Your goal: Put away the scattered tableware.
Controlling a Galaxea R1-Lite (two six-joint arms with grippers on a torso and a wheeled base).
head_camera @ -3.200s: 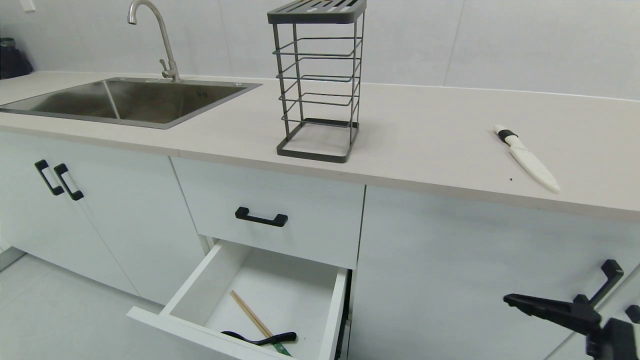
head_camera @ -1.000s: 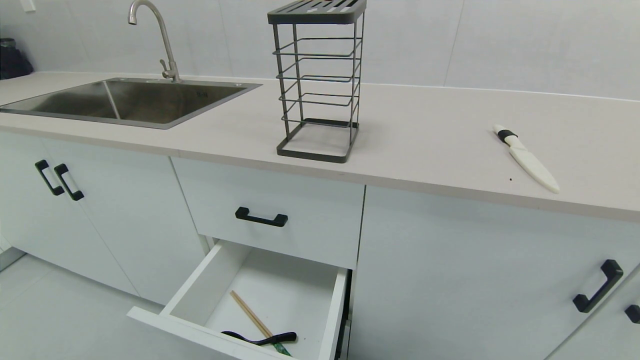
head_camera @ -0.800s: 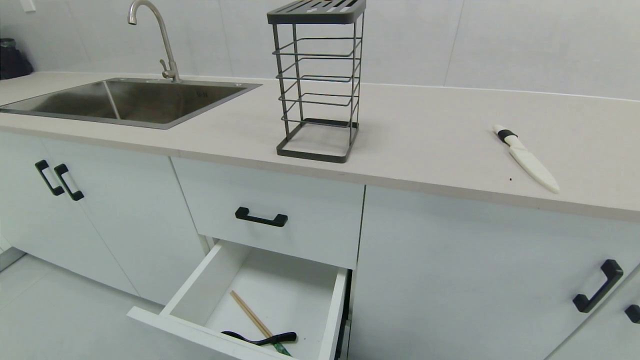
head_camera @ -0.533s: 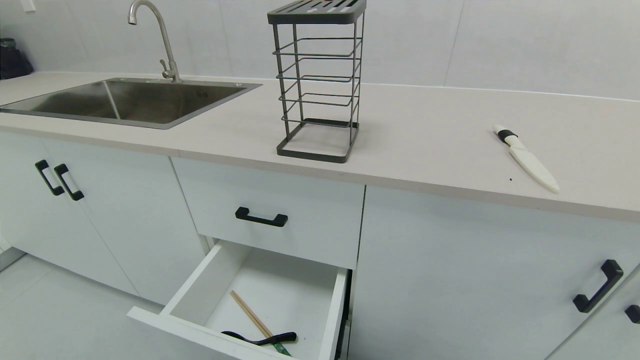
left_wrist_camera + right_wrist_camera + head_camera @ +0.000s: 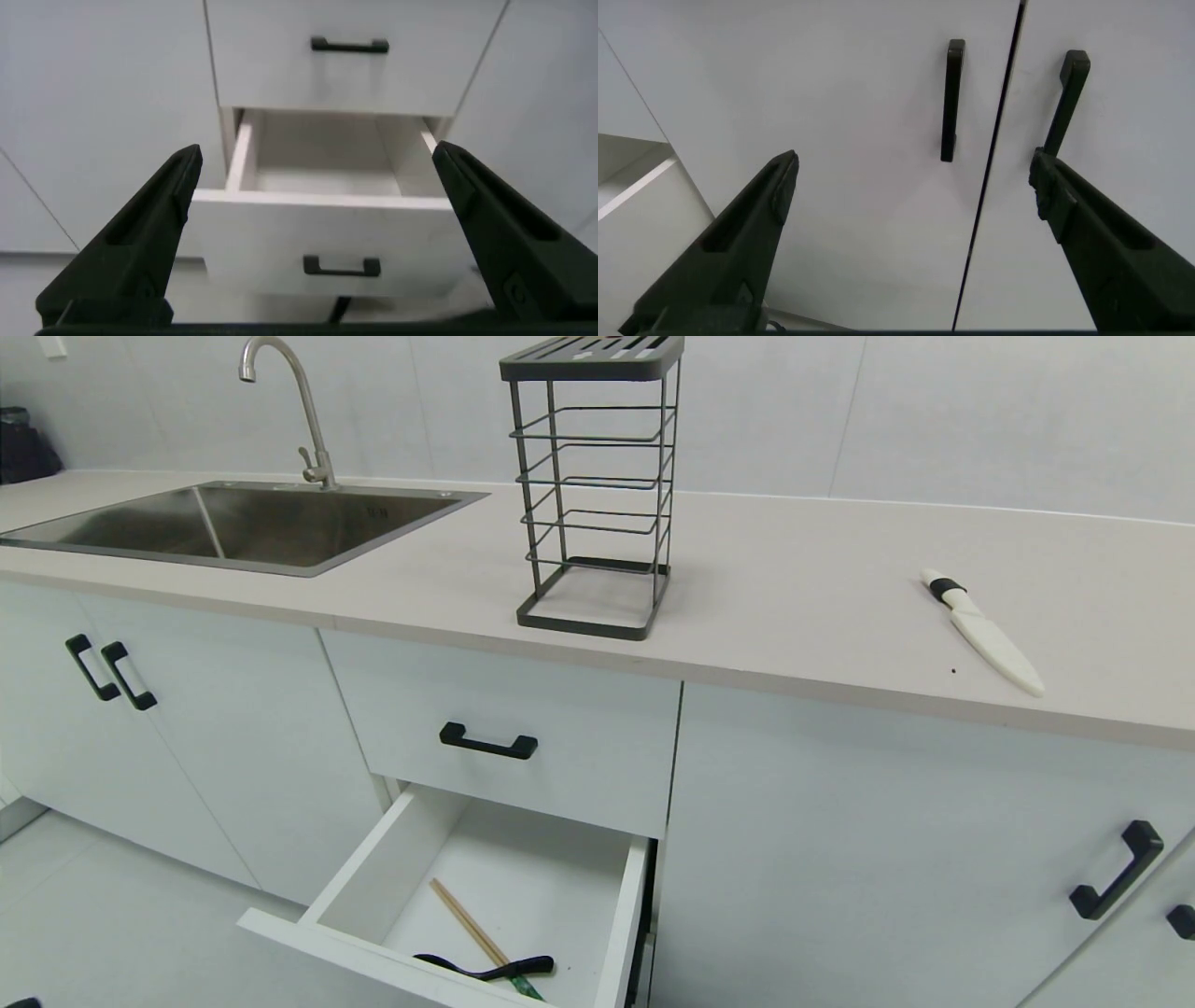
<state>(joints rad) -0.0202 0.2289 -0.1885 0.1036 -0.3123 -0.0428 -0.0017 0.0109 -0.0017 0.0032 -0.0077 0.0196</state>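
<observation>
Knife [image 5: 982,633] is seen on the table [image 5: 794,588], above the right gripper [image 5: 915,163], which is spread open low before the doors [image 5: 831,112]; that arm is judged nearer. Long axis: handle far, tip near. Left gripper [image 5: 318,157], also released, is pointed at the open drawer [image 5: 327,219].

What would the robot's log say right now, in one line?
left gripper: open, facing open drawer | right gripper: open, facing cabinet doors | chopsticks: in drawer | white knife: on countertop, not yet put away

Bright, diffuse overhead light; faint shadow at base of dark metal wire rack [image 5: 593,485]; open white drawer [image 5: 362,882] below it shaded inside.
</observation>
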